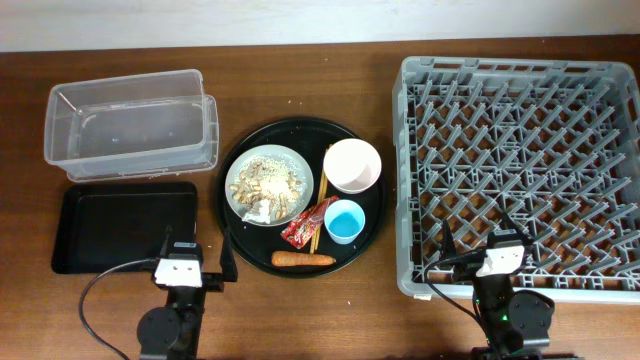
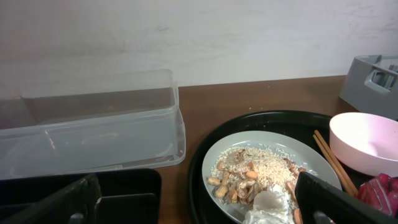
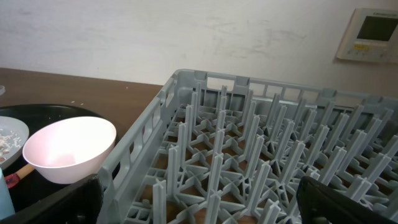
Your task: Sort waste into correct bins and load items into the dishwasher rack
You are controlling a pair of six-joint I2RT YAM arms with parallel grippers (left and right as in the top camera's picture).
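Observation:
The clear tub (image 1: pixel 130 125) and the flat black tray (image 1: pixel 125 225) lie at the left. On the round black tray (image 1: pixel 232 215) stand a grey-white plate (image 1: pixel 300 165) with beige food scraps (image 1: pixel 265 180) and a white scrap (image 1: pixel 262 210), a white bowl (image 1: pixel 352 165), a blue cup (image 1: pixel 344 221), a red wrapper (image 1: pixel 308 225), chopsticks (image 1: pixel 323 195) and a carrot (image 1: pixel 303 260). The grey rack (image 1: pixel 520 160) is at the right. My left gripper (image 1: pixel 198 255) is open and empty by the flat tray's front right corner. My right gripper (image 1: pixel 478 238) is open and empty over the rack's front edge.
In the left wrist view (image 2: pixel 199 208) the tub (image 2: pixel 93 130), flat tray (image 2: pixel 124 193), plate (image 2: pixel 273 138), food scraps (image 2: pixel 261 168) and bowl (image 2: pixel 367 143) lie ahead. The right wrist view (image 3: pixel 199 205) shows rack pegs (image 3: pixel 249 155) and the bowl (image 3: pixel 68 149) at left.

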